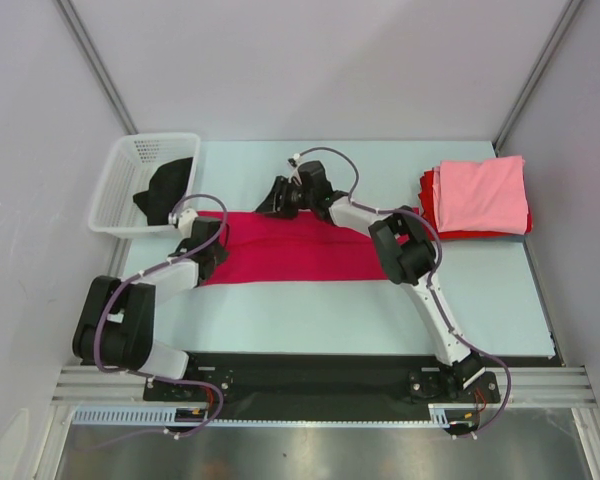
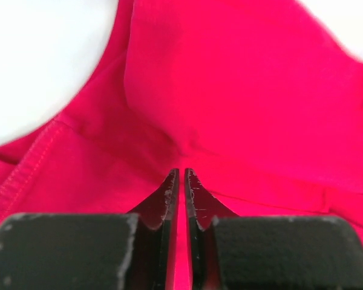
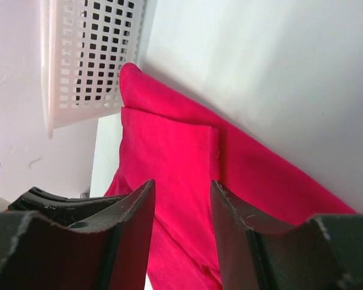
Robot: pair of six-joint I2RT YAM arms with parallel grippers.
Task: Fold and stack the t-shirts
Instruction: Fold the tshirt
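A crimson-red t-shirt (image 1: 300,255) lies as a long flat band across the middle of the table. My left gripper (image 1: 218,243) is at its left end. In the left wrist view the jaws (image 2: 181,173) are nearly closed, with a thin fold of the red cloth (image 2: 248,90) between them. My right gripper (image 1: 268,206) hovers at the shirt's far edge, pointing left. Its jaws (image 3: 181,188) are open, with the red shirt (image 3: 169,157) showing beyond them. A folded light pink t-shirt (image 1: 483,192) tops a folded red one (image 1: 430,214) at the back right.
A white plastic basket (image 1: 120,180) stands at the back left and holds a black t-shirt (image 1: 167,190). The basket also shows in the right wrist view (image 3: 91,54). Grey walls enclose the table on three sides.
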